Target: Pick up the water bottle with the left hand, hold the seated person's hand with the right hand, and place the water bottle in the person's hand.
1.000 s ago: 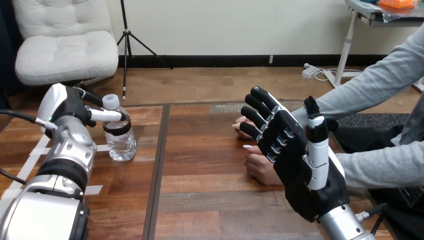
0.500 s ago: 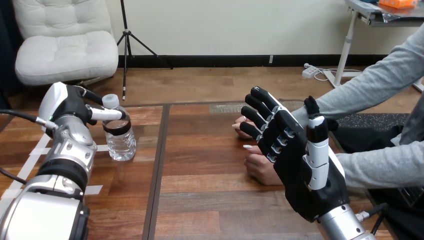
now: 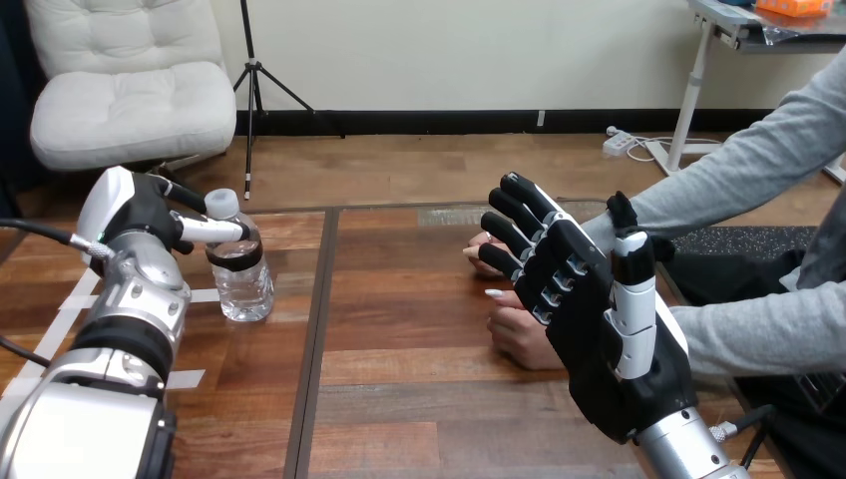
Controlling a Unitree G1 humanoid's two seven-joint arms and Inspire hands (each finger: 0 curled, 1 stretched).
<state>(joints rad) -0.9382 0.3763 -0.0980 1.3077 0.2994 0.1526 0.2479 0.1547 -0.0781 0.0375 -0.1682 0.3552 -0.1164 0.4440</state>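
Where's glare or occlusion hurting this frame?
Head view: even light, small highlights on the clear water bottle, no heavy glare; head view also has the right hand covering much of the person's hands, and the left hand crossing the bottle's neck.

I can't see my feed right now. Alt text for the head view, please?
The left robot hand grips the neck of the water bottle, which stands upright on the wooden table. The right robot hand is raised and open, in front of the person's hands, which rest on the table at the right.
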